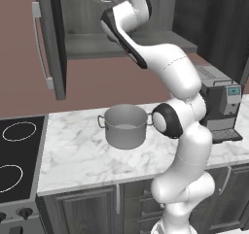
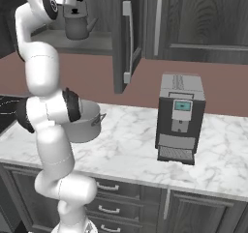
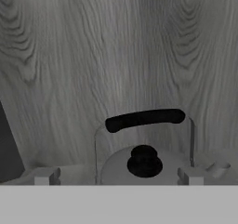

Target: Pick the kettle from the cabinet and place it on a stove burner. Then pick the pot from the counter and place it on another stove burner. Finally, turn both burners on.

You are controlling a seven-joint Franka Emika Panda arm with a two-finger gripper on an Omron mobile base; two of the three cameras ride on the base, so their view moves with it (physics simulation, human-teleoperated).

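- Marble counter (image 1: 73,150), white with grey veins, is set under a dark grey wood-grain cabinet (image 2: 145,19).
- Small grey metal kettle (image 3: 144,165) is seen just beyond the wide-open, empty gripper (image 3: 118,176).

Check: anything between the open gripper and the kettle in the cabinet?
Nothing. In the hand view the gripper is open with the kettle right ahead, its black handle unobstructed; cabinet back wall behind it.
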